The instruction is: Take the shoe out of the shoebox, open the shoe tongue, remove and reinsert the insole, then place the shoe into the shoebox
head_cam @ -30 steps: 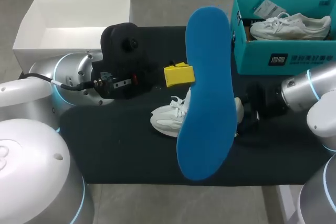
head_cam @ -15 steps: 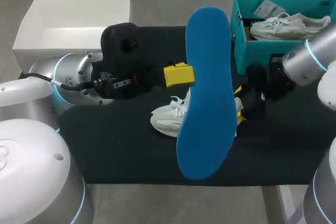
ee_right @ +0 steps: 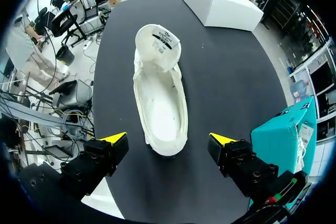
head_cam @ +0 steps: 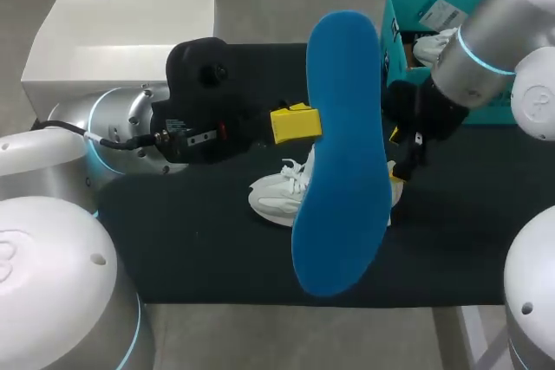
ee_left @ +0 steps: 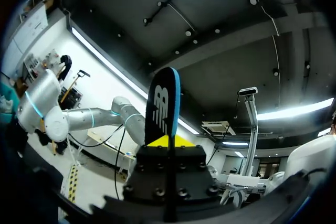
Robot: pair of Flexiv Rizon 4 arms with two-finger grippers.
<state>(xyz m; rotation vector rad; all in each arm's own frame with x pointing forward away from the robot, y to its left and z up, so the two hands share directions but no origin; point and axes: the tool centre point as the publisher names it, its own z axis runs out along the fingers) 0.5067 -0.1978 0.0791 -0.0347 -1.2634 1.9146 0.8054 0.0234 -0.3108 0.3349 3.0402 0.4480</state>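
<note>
The insole was out of the shoe, so the job looked to be about halfway, with putting it back in as the next step. The left end effector was clamped tight on one long edge of the blue insole and held it up in the air, over the middle of the black surface. The white shoe lay on its sole under it, near the middle of the surface, with its tongue folded right back and nothing inside. The right end effector hung over the heel end of the shoe with its fingers wide apart, touching nothing. I thought the next move needed the insole tipped down and slid toe first into the shoe, while the right one held the shoe so it would not slip. The insole looked long and bendy, so it could catch on the tongue or the laces. The right arm was close above the shoe and might crowd the way in. The teal shoebox sat at the far right corner, and a white box at the far left corner.
</note>
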